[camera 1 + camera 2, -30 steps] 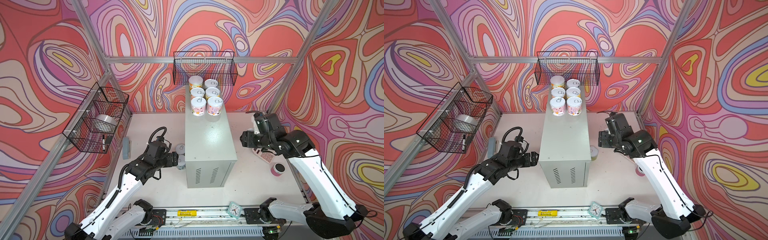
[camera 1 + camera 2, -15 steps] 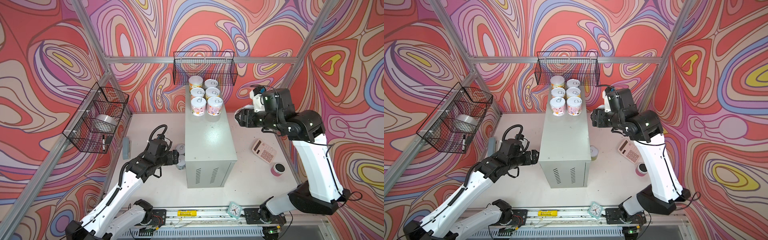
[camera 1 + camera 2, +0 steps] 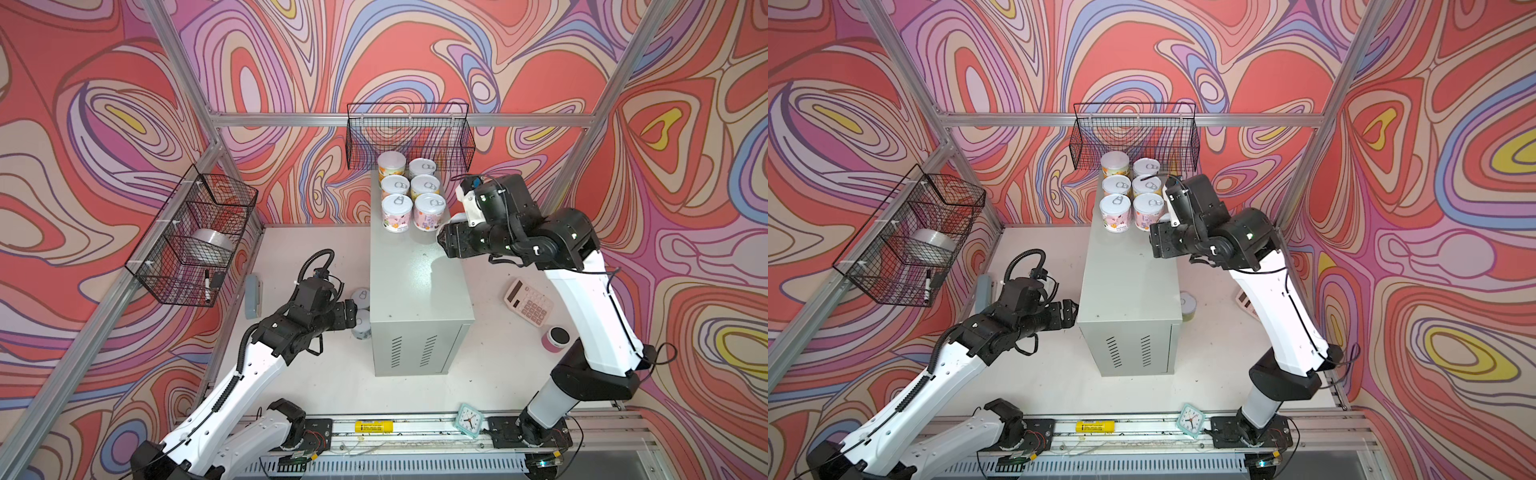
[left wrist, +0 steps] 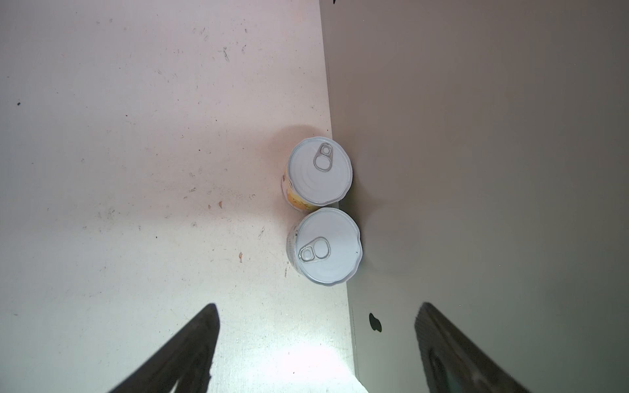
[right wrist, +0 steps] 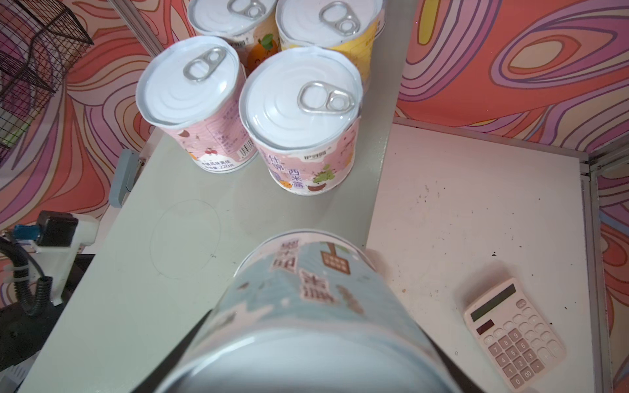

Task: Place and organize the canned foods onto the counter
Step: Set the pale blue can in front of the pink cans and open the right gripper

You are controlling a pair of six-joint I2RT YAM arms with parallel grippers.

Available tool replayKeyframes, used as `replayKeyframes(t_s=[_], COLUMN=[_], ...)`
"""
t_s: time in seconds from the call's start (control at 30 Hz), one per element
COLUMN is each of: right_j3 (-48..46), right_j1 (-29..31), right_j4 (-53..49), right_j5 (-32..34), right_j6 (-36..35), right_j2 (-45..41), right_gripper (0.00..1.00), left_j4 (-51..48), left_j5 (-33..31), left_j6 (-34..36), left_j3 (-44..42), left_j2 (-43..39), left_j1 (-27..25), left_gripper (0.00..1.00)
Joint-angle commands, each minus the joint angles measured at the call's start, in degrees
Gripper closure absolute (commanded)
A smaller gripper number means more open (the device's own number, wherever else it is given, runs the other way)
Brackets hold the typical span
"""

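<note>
Top views both show, at far left, a wire basket (image 3: 178,286) hung on the wall. Next, the left gripper (image 3: 352,314) hovers low over the table (image 3: 353,249), close to the left wall of the counter (image 3: 415,282). The left wrist view shows its fingers (image 4: 190,350) spread wide with nothing between them. Just ahead of the fingers, two cans (image 4: 320,170) stand upright on the table, side by side and just beside that wall; the farther one carries a yellow label. On the counter top, six cans (image 3: 397,185) stand upright at the far end in two rows of three. At the counter's right edge, near the nearest right can of the six, the right gripper (image 3: 445,240) pinches a blue can (image 5: 306,306) by its sides. The right wrist view shows this can above that edge; whether it touches the top cannot be told. A lone can (image 3: 1187,305), seen in a top view, stands on the table just beside the counter's right wall. Farther right on the table lie a calculator (image 3: 528,301) and, nearer the front edge, a pink cylinder (image 3: 555,338) with a black top.
</note>
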Motion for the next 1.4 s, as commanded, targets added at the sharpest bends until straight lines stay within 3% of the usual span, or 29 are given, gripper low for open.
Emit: replayKeyframes(t_s=[0.0,0.3,0.33,0.43,0.5,0.57,0.7,0.87,1.2,1.37], right_j3=[1.43,1.76,1.76,0.94,0.77,0.4,-0.34,-0.48,-3.35,-13.38], right_j1=[1.3,2.15,2.17,2.24,2.24,2.33,2.26,2.3,2.25,2.25], right_j4=[1.7,1.9,1.99,2.85,3.4,3.82,5.46,6.57,9.24,14.34], right_j5=[3.34,4.89,4.83,4.15,3.45,3.29,1.76,0.05,0.47,-2.63], right_j6=[-0.52,-0.9,-0.87,-0.94,-0.9,-0.86,-1.12,-1.06,-0.43,0.32], right_j2=[1.03,5.72,5.97,5.83,5.84,5.82,5.37,5.35,-2.09,-9.07], right_gripper=[1.0,1.0,0.95,0.67,0.38,0.25,0.13,0.03,0.03,0.04], left_j4=[0.29,0.67,0.75,1.3,1.35,1.3,1.32,1.96,2.54,2.44], left_j5=[-0.52,-2.11,-2.07,-1.95,-1.91,-2.05,-2.54,-2.56,-2.19,-1.93], left_j6=[0.17,0.24,0.15,-0.12,-0.19,-0.12,0.23,1.09,0.81,0.6], left_j3=[0.31,-1.09,-1.19,-1.96,-2.24,-2.32,-2.31,-2.18,-1.56,-1.54], left_j2=[-0.68,-1.7,-1.74,-1.84,-1.66,-1.61,-1.76,-1.09,-0.35,-0.51], left_j1=[0.24,0.26,0.26,0.26,0.24,0.26,0.26,0.26,0.25,0.24], left_gripper=[0.09,0.09,0.09,0.09,0.09,0.09,0.09,0.08,0.08,0.08])
